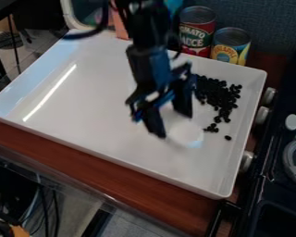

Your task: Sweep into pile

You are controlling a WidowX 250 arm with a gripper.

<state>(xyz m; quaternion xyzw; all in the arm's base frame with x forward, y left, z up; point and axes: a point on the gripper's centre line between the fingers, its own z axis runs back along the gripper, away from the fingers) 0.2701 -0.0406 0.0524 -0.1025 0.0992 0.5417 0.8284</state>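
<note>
Pieces, small, black and bean-like (218, 96), are spread over the right part of one large white rectangular tray with a raised rim (113, 146), too many and too crowded to be counted. Most are bunched in one long, uneven patch, by whose lower end a few are grouped, and one is set apart nearer the tray's lower right corner. One black two-finger gripper (172, 125) is seen over the middle of the tray, to the left of the patch, with its two fingers held apart and a white object seen between them. Whether the tray is touched by the fingertips cannot be told

Two metal food cans are stood side by side behind the tray's far rim: one tall can with a red label (197, 37), marked with pale lettering, and one shorter can with a yellow and blue label (230, 52), also printed. The tray is set on a reddish-brown wooden surface (122, 183). Beside its right edge, three silvery knobs (262, 115) can be counted along a black stove (274, 162)
</note>
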